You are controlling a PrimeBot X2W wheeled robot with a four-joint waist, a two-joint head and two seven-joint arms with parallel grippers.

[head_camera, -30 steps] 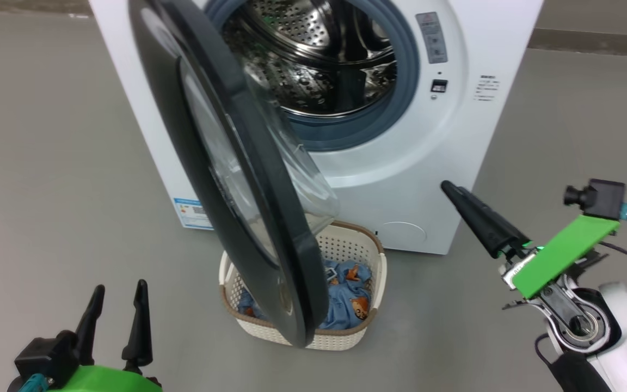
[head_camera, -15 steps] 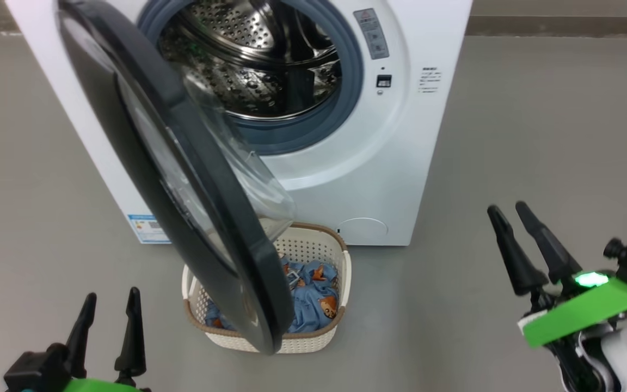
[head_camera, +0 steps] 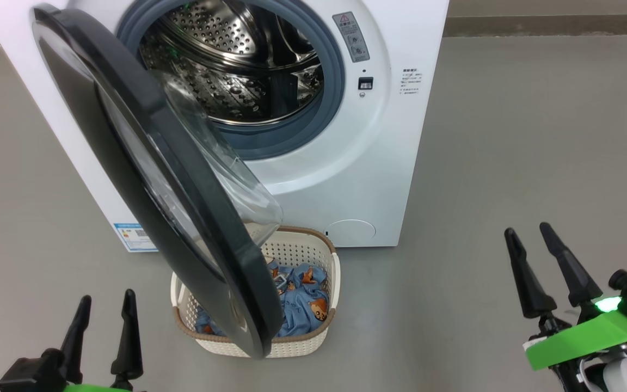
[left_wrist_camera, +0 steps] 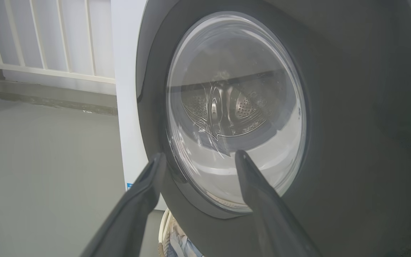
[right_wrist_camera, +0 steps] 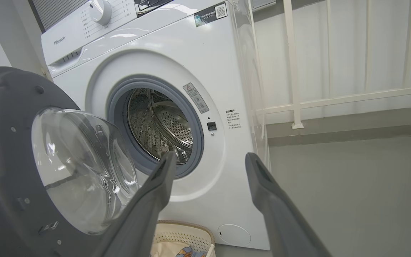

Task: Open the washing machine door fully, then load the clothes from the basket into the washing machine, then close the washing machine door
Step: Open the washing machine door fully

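Observation:
The white washing machine (head_camera: 384,136) stands ahead with its steel drum (head_camera: 226,71) exposed. The washing machine door (head_camera: 199,218) is swung roughly halfway out toward me, its glass bowl facing the drum. It hangs over the left part of the cream basket (head_camera: 305,253) on the floor. Blue printed clothes (head_camera: 305,305) lie in the basket. My left gripper (head_camera: 106,295) is open at the lower left, facing the door's outer window (left_wrist_camera: 234,107) without touching it. My right gripper (head_camera: 527,228) is open at the lower right, well clear of the machine. The right wrist view shows the door's inner face (right_wrist_camera: 5,150).
Grey floor (head_camera: 509,136) spreads to the right of the machine and in front of it. A white railing (right_wrist_camera: 334,103) on a low kerb runs behind the machine. A blue label (head_camera: 134,237) sits low on the machine's front left.
The head camera has shifted, so the machine sits further left. My right gripper has drawn back from near the machine's front to the lower right and turned upright. The door's angle looks unchanged.

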